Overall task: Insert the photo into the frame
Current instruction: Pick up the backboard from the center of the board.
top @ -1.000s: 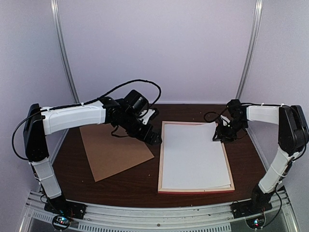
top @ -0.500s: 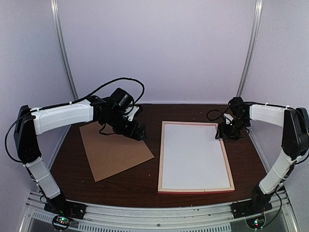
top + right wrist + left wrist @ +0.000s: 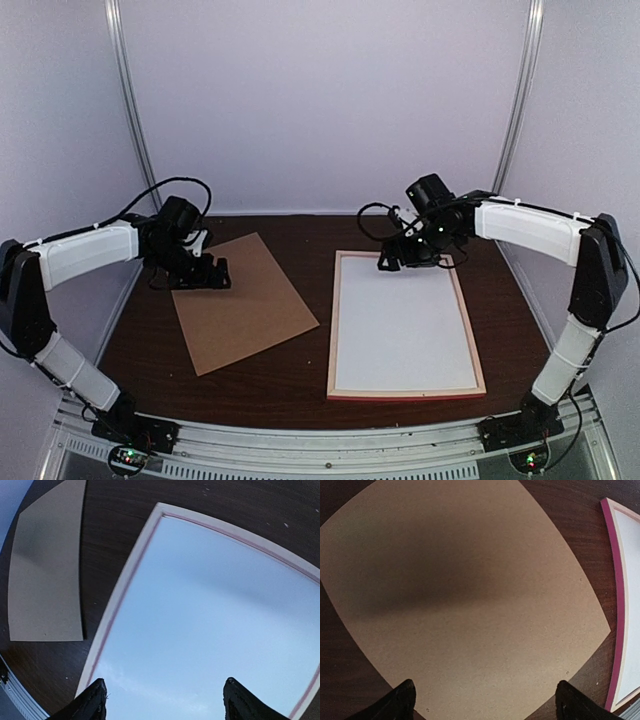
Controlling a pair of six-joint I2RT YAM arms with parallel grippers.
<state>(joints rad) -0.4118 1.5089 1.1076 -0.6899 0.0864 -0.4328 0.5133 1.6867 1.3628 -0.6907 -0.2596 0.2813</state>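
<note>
Dark tabletop (image 3: 290, 385); both jaws wide, empty

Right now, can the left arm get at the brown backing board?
Probably yes. The left gripper hovers open right above the backing board, with nothing on it or in between. The board lies flat on the table, so pinching an edge could be awkward.
</note>
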